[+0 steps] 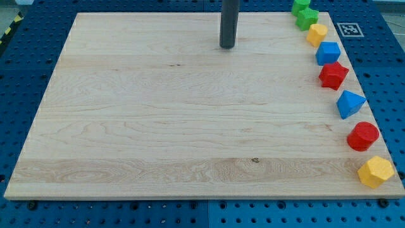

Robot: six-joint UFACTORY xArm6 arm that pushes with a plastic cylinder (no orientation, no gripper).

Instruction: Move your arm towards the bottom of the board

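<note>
My tip is the lower end of a dark rod that comes down from the view's top, near the top middle of the wooden board. It touches no block. A line of blocks runs down the board's right edge: two green blocks, a yellow block, a blue block, a red star-like block, a blue triangular block, a red round block and a yellow hexagonal block. The nearest block, the yellow one, lies well to the right of my tip.
The board lies on a blue perforated table. A black-and-white marker tag sits by the board's top right corner. Yellow-black tape shows at the view's top left.
</note>
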